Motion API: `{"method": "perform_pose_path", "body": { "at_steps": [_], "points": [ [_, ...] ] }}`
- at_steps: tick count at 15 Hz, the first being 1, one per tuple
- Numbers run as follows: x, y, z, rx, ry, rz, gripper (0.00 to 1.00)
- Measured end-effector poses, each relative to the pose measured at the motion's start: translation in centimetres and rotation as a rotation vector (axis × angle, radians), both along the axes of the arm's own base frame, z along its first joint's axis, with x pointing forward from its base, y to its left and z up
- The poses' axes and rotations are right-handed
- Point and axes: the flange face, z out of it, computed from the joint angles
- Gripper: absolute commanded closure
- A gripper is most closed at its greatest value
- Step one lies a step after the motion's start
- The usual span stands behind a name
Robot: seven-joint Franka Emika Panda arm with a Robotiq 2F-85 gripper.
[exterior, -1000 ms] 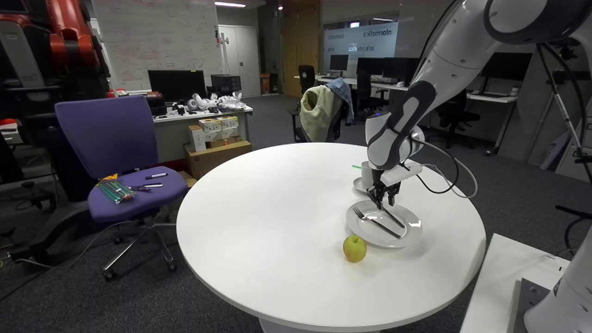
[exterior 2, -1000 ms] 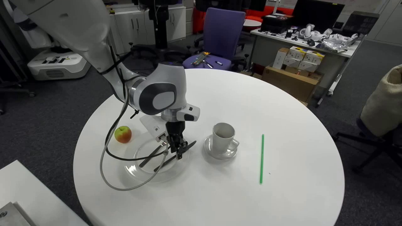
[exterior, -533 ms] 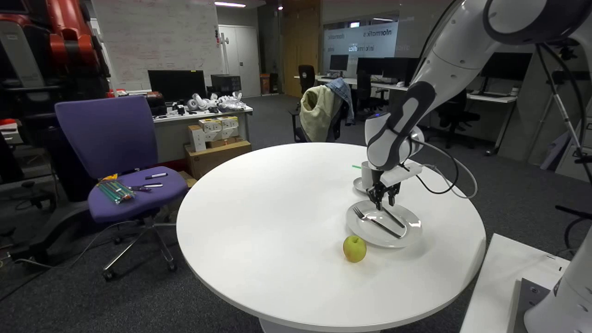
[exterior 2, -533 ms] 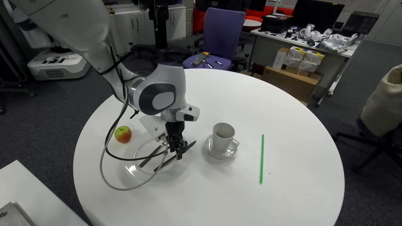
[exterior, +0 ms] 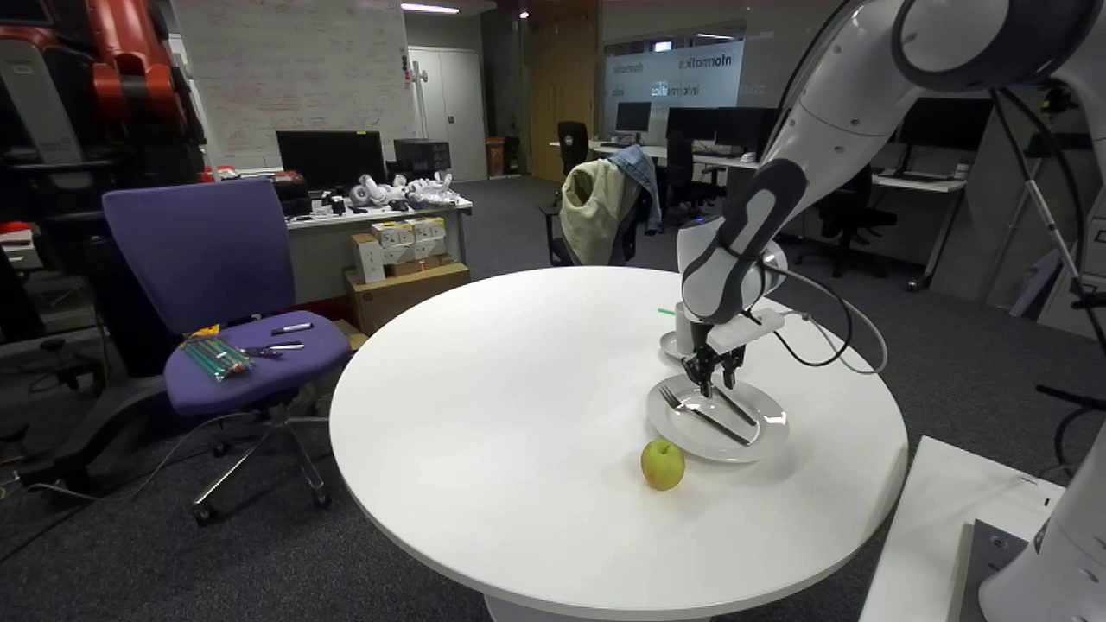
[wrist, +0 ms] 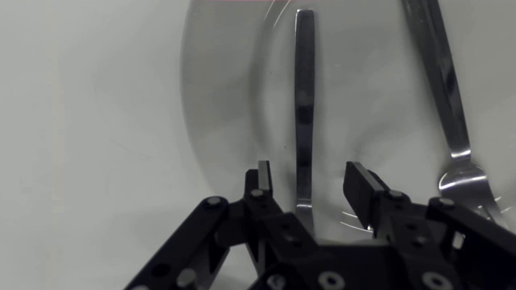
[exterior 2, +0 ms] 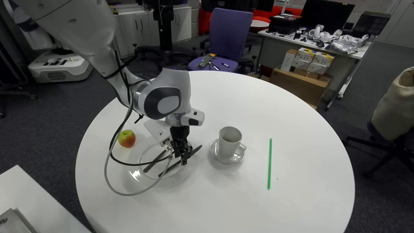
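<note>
A white plate (exterior: 667, 425) on the round table carries a knife (wrist: 304, 80) and a fork (wrist: 447, 92), both dark in the wrist view. My gripper (wrist: 307, 164) hangs over the plate, partly open. Its fingers stand on either side of the knife, with a gap left and right of it, and nothing is gripped. Lower down in the wrist view, the knife's blade disappears behind the gripper. The fork lies to the right, outside the fingers. In both exterior views the gripper (exterior: 718, 389) points downward close above the knife; contact with the plate cannot be made out.
An apple (exterior: 663, 465) sits beside the plate. Near the gripper a white mug (exterior 2: 228, 142) stands on a saucer (exterior 2: 215, 155). Farther along lies a green stick (exterior 2: 269, 164). A purple chair (exterior: 203, 250) is beyond the table's edge.
The arm and gripper have sunk slightly towards the plate, with a tiny sideways shift. Knife, fork, plate, apple and mug stay where they were.
</note>
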Motion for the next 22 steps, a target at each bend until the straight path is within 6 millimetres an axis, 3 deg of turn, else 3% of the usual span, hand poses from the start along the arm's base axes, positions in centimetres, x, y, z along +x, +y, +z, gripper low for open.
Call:
{"method": "perform_pose_path", "body": {
  "at_steps": [1,3,5,17,22],
  "points": [
    [0.1,0.0,-0.1,-0.001,0.0,0.001,0.71],
    [0.4,0.0,-0.3,-0.003,0.001,0.004,0.81],
    [0.6,-0.1,-0.2,-0.006,-0.003,0.003,0.98],
    [0.9,-0.2,0.0,-0.01,-0.009,0.009,0.97],
    [1.0,-1.2,1.6,-0.025,-0.016,0.062,0.97]
  ]
}}
